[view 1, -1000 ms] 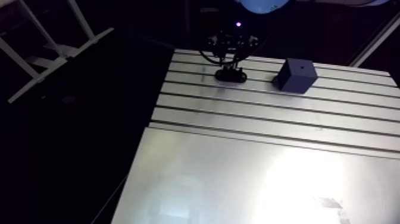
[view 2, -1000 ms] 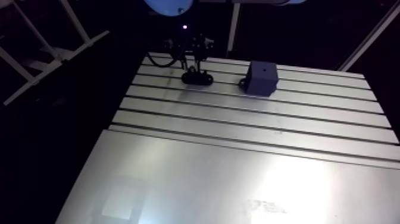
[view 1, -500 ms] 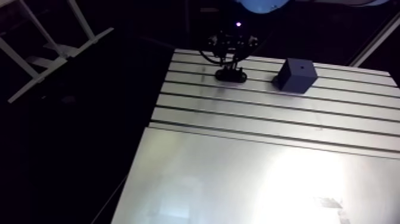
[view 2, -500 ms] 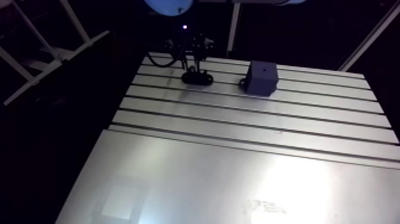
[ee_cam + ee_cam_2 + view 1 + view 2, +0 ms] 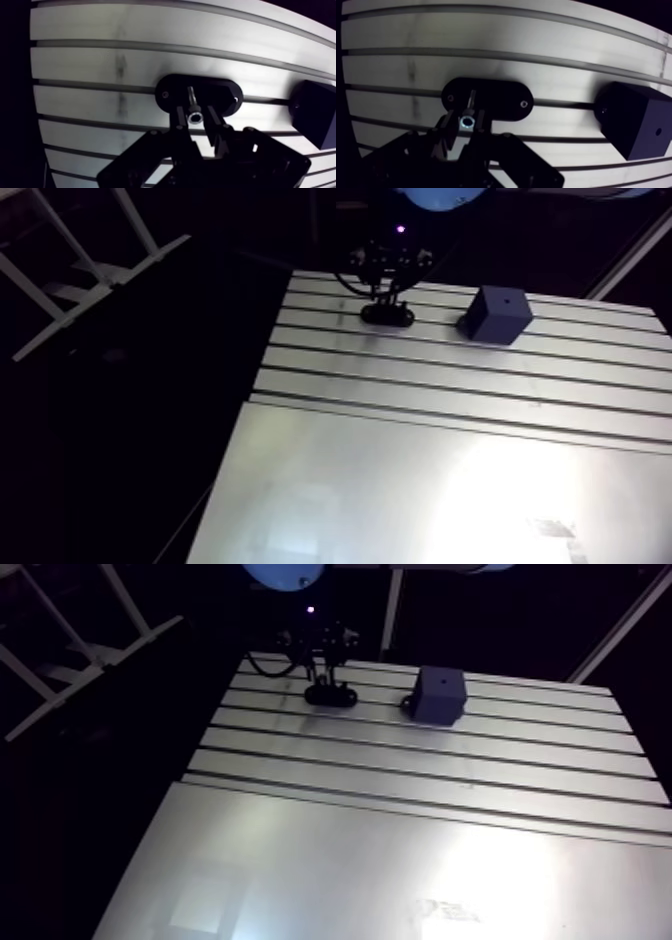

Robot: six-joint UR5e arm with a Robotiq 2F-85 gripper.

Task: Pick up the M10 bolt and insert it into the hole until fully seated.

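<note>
M10 bolt (image 5: 194,117) is standing upright in the black oval holder (image 5: 220,95), near the holder's middle, socket head up and shank running down into it. The gripper (image 5: 466,125) is sitting directly over the holder with its two fingers (image 5: 181,120) open on opposite sides of the bolt head; a small gap is showing in the wrist view. The bolt is reading as bright steel, with a round cap head, a dark hex recess at its centre and a slim shank. Judgement: small, rigid and fairly light, but smooth metal on smooth pads is likely slippery, so the grip is best taken square across the head, keeping the shank vertical for the lift. The holder is lying across a slot of the aluminium table (image 5: 100,60). The dark block (image 5: 631,117) is standing well apart from the holder, along the same slot, with a small hole (image 5: 656,132) showing in its top face. Insertion not yet begun.
</note>
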